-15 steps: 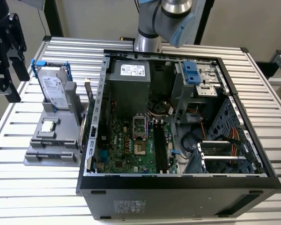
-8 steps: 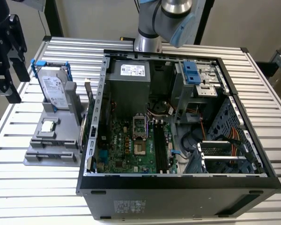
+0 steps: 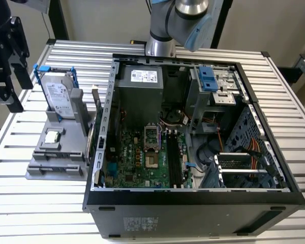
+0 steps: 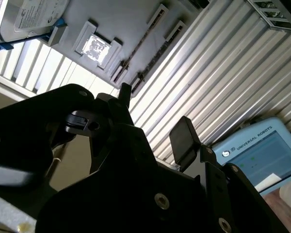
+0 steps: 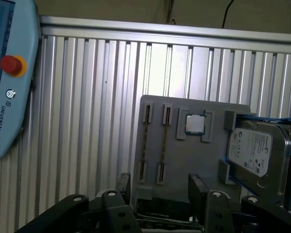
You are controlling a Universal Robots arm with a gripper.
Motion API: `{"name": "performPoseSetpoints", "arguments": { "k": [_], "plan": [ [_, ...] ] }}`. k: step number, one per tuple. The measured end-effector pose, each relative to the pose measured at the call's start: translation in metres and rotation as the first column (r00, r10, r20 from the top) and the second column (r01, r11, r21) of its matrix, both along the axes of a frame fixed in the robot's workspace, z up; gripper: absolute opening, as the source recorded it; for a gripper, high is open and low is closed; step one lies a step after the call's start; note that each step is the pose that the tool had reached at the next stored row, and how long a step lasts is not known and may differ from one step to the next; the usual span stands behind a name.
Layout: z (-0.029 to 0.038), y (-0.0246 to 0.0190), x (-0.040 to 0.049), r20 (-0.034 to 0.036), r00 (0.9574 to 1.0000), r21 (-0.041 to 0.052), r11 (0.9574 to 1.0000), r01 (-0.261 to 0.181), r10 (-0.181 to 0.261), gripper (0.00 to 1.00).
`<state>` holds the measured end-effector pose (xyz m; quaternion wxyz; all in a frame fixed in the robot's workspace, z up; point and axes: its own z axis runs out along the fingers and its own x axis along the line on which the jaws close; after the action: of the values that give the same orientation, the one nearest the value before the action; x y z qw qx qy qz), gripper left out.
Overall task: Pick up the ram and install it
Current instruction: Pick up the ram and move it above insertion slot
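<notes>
Gripper: the black gripper (image 5: 160,187) (image 4: 153,116) has its two fingers (image 5: 199,187) spread apart with nothing between them; slatted metal and grey plastic show through the gap in both wrist views.
Ram: the ram (image 5: 163,143) is a thin strip standing on edge in a slot of the grey holder (image 5: 184,160). It lies straight ahead of the fingertips and apart from them. A second strip (image 5: 144,141) like it stands in the slot just beside.
Chip: a small square silver chip (image 5: 195,124) sits in its own pocket on the holder, between the ram slots and the hard drive.
Hard drive: a silver hard drive (image 5: 254,150) with blue rails stands at the holder's end, farther from the ram than the chip.
Labels: the hard drive has a white sticker with blue and black print. The grey power supply (image 3: 140,86) inside the computer case (image 3: 193,203) has a white label, and the case's dark side panel has a printed patch.
Control tablet: a pale blue tablet (image 5: 9,73) with a red button (image 5: 10,64) and a line of lettering lies off to one side of the gripper, well apart from the holder.
Computer case: it lies open. In the exterior view the holder sits between it and the gripper. Its green motherboard (image 3: 137,157) has long black slots (image 3: 174,160).
Surface: everything rests on a table (image 3: 20,203) of ribbed aluminium slats.
Room: behind the table are a pale wall and black frame posts, and the silver-and-blue arm (image 3: 178,20) rises at the back.
</notes>
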<state>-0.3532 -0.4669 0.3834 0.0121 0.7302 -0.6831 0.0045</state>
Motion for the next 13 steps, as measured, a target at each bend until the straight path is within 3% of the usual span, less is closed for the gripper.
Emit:
{"name": "performPoseSetpoints", "arguments": {
  "k": [13],
  "plan": [
    [-0.0091,0.0000,0.0000,-0.0003,1.0000,0.0000,1.0000,0.000,0.000,1.00]
  ]
}}
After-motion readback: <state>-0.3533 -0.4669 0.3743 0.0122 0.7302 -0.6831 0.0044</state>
